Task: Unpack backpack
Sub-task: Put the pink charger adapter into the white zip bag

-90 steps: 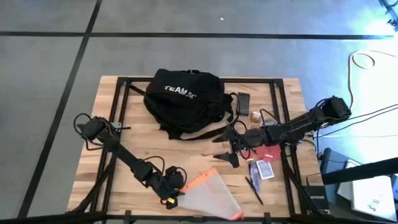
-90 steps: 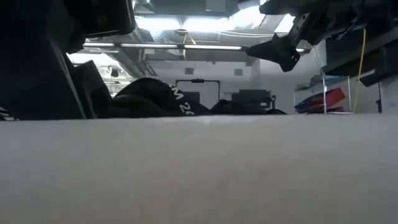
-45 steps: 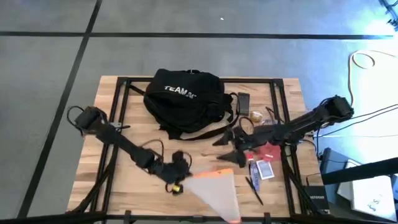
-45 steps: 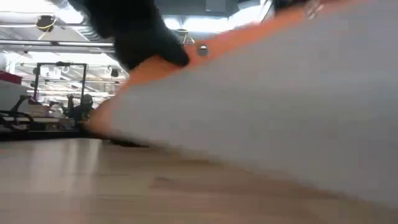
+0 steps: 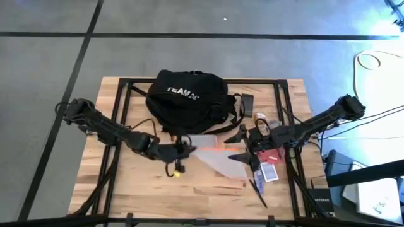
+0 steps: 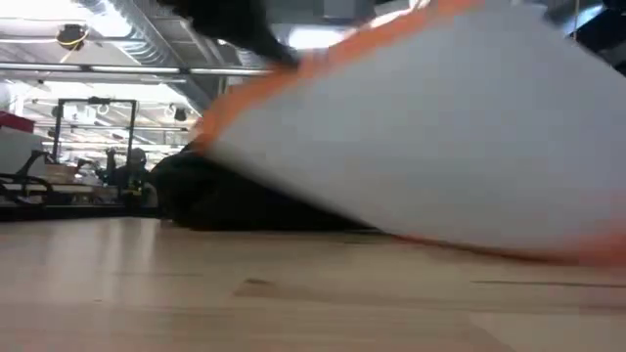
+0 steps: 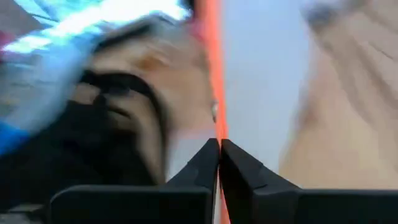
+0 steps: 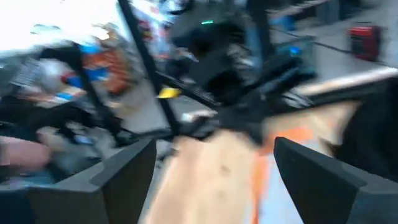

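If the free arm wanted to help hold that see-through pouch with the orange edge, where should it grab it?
Probably the orange-trimmed edge of the pouch, at the end nearest the right gripper. That trim looks stiffer than the limp translucent body. The left gripper already pinches the opposite end, jaws shut on the trim, with the pouch lifted in front of the backpack. The right gripper's open jaws could come in level from its own side.
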`<action>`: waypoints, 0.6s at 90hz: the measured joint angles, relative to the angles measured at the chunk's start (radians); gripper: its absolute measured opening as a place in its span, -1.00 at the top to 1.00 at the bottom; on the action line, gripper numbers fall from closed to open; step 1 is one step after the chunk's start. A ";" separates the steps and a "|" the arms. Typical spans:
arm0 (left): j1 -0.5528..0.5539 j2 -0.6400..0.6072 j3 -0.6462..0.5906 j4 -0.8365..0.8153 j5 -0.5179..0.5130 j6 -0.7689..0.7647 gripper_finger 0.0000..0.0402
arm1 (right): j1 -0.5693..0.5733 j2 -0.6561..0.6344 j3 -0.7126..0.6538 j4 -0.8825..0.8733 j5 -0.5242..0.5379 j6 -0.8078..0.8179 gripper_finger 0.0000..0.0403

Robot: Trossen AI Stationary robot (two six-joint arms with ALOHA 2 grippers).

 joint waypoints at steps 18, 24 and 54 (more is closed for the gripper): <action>-0.041 0.027 -0.157 0.002 0.198 -0.093 1.00 | 0.000 0.002 0.000 -0.071 0.139 -0.007 -0.53; -0.055 0.029 -0.204 0.041 0.240 -0.114 1.00 | 0.000 0.002 0.000 -0.059 0.136 -0.010 -0.53; -0.076 0.031 -0.303 0.209 0.248 -0.218 1.00 | 0.000 0.016 0.000 -0.068 0.136 0.023 -0.53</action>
